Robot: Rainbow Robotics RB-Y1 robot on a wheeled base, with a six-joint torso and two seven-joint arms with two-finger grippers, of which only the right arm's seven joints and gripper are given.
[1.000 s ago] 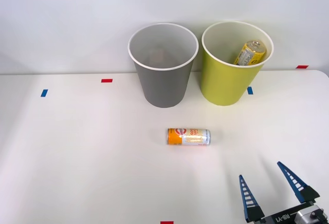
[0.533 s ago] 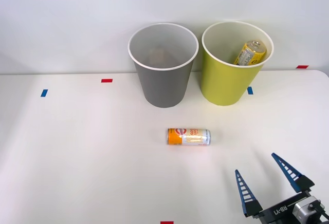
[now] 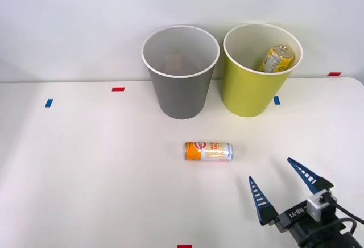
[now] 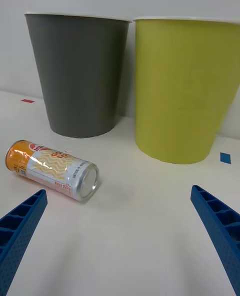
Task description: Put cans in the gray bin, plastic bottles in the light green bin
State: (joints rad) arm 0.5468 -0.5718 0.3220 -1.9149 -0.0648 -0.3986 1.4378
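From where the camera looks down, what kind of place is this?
Probably a robot test bench, not a home: a bare white table with coloured tape marks, two sorting bins set against a plain wall, and a blue-fingered gripper nearby.

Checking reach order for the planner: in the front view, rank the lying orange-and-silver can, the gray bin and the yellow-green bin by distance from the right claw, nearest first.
1. Slim orange-and-silver drink can, lying on its side on the white table, ahead-left of the open right claw.
2. Round yellow-green cup-shaped bin, standing at the back, roughly straight ahead.
3. Round gray cup-shaped bin, standing at the back, further left.
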